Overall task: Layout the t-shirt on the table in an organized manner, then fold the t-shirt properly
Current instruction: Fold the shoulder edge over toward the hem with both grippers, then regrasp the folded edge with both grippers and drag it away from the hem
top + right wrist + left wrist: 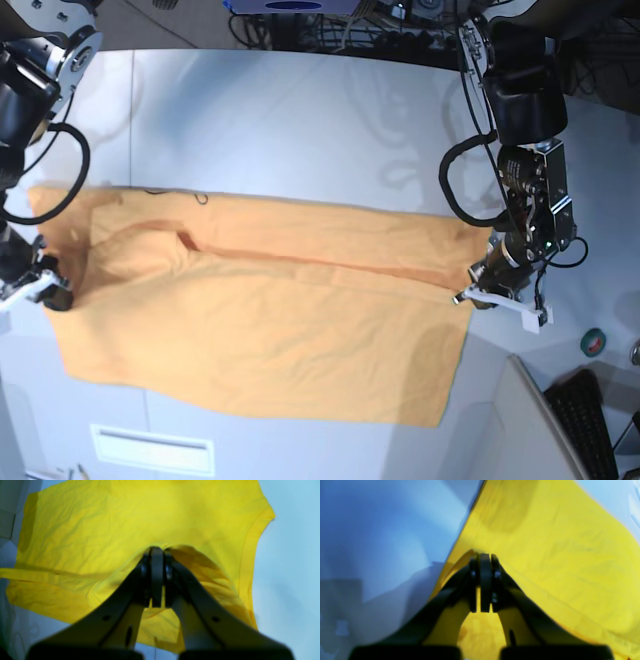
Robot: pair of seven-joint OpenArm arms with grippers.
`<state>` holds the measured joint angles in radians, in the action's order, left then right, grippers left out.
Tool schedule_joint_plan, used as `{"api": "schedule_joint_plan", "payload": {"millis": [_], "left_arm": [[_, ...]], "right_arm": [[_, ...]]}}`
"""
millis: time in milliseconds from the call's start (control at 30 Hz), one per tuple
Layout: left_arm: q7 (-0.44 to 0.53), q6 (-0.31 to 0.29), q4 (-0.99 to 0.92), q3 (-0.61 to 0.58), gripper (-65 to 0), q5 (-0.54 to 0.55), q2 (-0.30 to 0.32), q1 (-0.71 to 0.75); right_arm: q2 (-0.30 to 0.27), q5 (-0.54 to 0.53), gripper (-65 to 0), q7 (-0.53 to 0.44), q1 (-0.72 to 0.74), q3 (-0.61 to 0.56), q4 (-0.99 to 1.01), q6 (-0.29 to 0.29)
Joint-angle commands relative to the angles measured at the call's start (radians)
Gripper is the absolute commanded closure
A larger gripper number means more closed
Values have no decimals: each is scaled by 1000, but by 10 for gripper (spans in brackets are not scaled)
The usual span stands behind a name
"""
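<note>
Your shirt [260,330] lies on the table [300,120], long axis running side to side between the two arms, with a lengthwise fold already laid along its far part. Each gripper sits at one short end: the left gripper [478,290] pinches the hem-side edge, the right gripper [50,292] pinches cloth at the sleeve end. Both jaws are pressed together on fabric. The left gripper sits low over the table, the right one somewhat higher, and you likely carry both ends the same way, across the long axis.
</note>
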<state>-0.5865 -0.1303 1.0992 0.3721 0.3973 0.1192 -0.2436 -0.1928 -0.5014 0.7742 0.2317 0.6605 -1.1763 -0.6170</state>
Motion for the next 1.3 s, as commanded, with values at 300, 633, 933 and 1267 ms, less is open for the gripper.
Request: {"api": "schedule_joint_plan", "payload": {"millis": [300,633,933,1267], "left_arm": [[105,-9,-55,-52,0,13,12,-61],[158,-9,-69,-81,0,13,12,-61],[159,-9,-67,-78,-110,13,12,-63],[152,-9,-1,63,-426,19,10,-58]], "right_arm": [[-38,-23,0,-118,45,-28,121,-2],[-55,-24,0,-152,44,-64,131,-2],[-53,-26,-249,-152,42,-61,129,-2],[-50,-29,-249,-149,-19,46,55,-2]]}}
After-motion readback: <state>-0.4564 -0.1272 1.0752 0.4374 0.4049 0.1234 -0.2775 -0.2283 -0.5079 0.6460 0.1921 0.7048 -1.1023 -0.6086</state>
